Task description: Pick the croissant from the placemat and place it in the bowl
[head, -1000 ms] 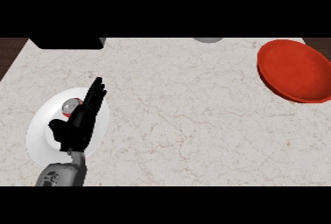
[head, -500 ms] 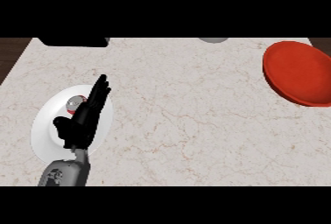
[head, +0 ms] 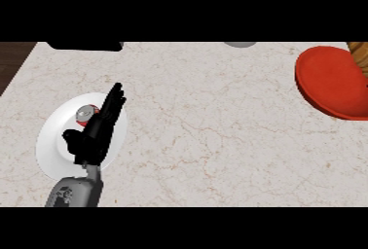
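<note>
Pale marble tabletop [head: 215, 131]: the left hand [head: 90, 141] hovers over a white oval plate [head: 54, 141], fingers straight and together; the croissant is partly visible at the top right edge; a round red bowl [head: 330, 80] sits far right.

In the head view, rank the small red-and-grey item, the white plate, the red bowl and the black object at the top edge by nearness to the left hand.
From the left hand, fingers straight, above the plate:
1. White plate, directly beneath the hand; and small red-and-grey item, beside the fingers. Too close to call.
2. Black object, at the top left edge.
3. Red bowl, far right.
</note>
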